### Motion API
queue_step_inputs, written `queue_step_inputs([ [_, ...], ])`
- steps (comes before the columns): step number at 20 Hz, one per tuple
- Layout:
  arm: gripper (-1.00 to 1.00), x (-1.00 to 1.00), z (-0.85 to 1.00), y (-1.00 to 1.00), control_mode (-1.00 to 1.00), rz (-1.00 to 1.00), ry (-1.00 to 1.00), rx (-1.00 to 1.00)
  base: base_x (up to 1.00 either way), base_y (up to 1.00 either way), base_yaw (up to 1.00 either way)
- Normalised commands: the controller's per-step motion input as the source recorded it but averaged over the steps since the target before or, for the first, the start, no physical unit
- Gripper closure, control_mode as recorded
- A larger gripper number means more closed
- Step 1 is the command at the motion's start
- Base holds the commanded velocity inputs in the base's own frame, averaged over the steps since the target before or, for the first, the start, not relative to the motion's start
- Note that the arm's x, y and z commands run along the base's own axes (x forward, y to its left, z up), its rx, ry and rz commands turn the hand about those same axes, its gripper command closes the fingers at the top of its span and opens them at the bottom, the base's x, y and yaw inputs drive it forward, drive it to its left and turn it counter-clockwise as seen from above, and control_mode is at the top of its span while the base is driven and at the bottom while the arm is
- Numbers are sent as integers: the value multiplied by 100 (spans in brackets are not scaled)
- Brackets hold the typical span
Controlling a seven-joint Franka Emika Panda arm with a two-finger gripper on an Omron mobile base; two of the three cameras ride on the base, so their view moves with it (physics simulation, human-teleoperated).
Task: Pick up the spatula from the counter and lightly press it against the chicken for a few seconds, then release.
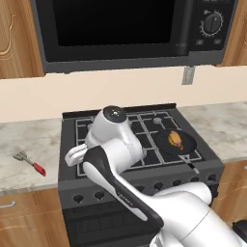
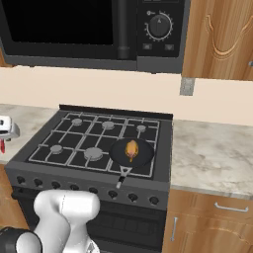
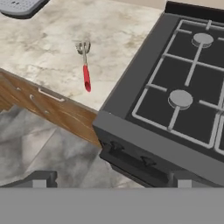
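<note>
Spatula (image 1: 29,162) is lying on the left worktop (image 1: 38,137) near its front edge, handle pointing frontward. Stove (image 2: 74,143) is sitting right of it. Pan (image 2: 144,157) is resting on the stove's front-right burner, chicken (image 2: 131,149) lying inside. Microwave (image 1: 116,34) is hanging above.

Even, diffuse light is covering all three views, and no single source is showing itself. The worktop (image 1: 29,140) is reading bright and pale; the microwave (image 1: 120,24) door is rendering near black, without glare. The spatula (image 3: 86,78) is casting barely any shadow. Soft shading is rounding the arm (image 1: 116,140). Edges are appearing soft and slightly pixelated throughout. The stove (image 3: 183,78) lines are running straight to the borders, with no visible distortion.
</note>
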Motion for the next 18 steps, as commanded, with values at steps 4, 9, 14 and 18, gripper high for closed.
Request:
queue_step_inputs([
  [4, -100, 8, -16, 23, -100, 0, 0, -4, 0, 0, 0],
  [9, -100, 17, -14, 19, -100, 3, 1, 4, 0, 0, 0],
  [14, -100, 22, -15, 26, -100, 9, 1, 4, 0, 0, 0],
  [18, -100, 15, -15, 22, -100, 1, 0, -4, 0, 0, 0],
])
